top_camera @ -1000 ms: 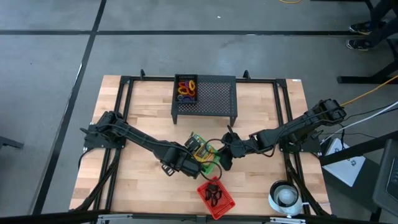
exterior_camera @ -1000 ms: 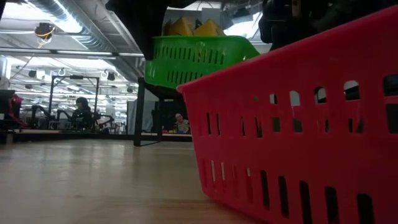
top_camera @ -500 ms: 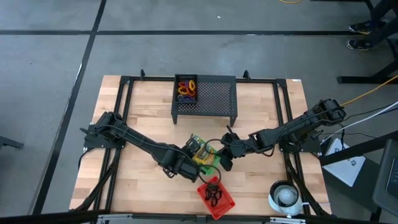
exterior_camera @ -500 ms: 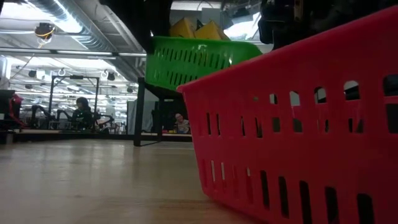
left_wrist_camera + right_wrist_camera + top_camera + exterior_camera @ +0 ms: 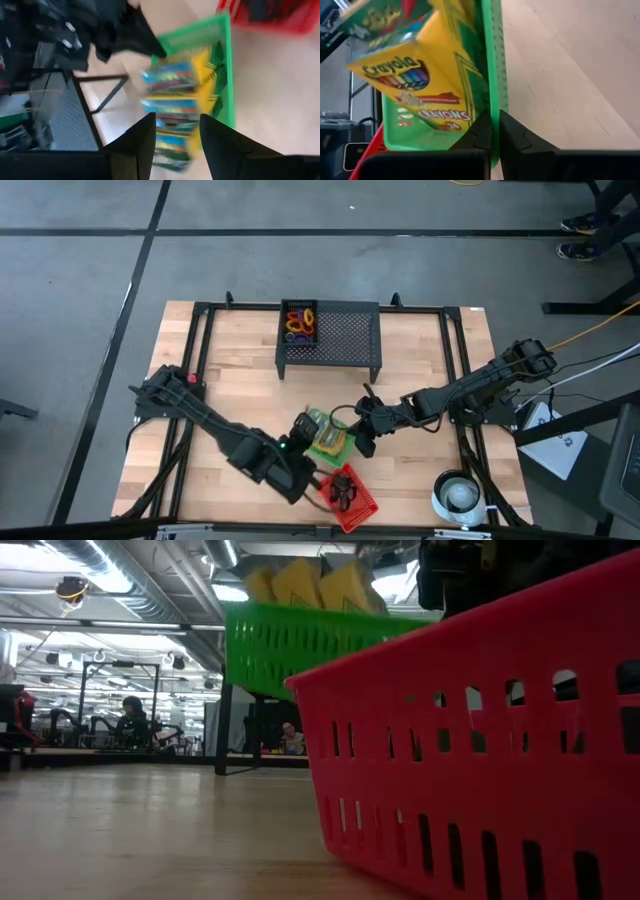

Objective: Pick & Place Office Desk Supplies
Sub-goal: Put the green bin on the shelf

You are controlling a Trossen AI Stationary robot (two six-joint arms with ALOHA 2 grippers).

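Past my left hand (image 5: 175, 142), fingers parted and empty, I see blurred crayon boxes (image 5: 172, 95) in the green basket (image 5: 227, 65); red basket (image 5: 270, 15) beyond on the surface (image 5: 280, 90).

Wooden table (image 5: 230, 375) standing in a black frame, carrying a black mesh stand (image 5: 345, 338) near the far edge. Red basket (image 5: 349, 498) resting at the near edge, also filling the low view (image 5: 480, 740). White round roll (image 5: 459, 496) sitting at the near right corner. Green basket (image 5: 330, 442) showing near the middle, just beyond the red one; contact with the wood not discernible.
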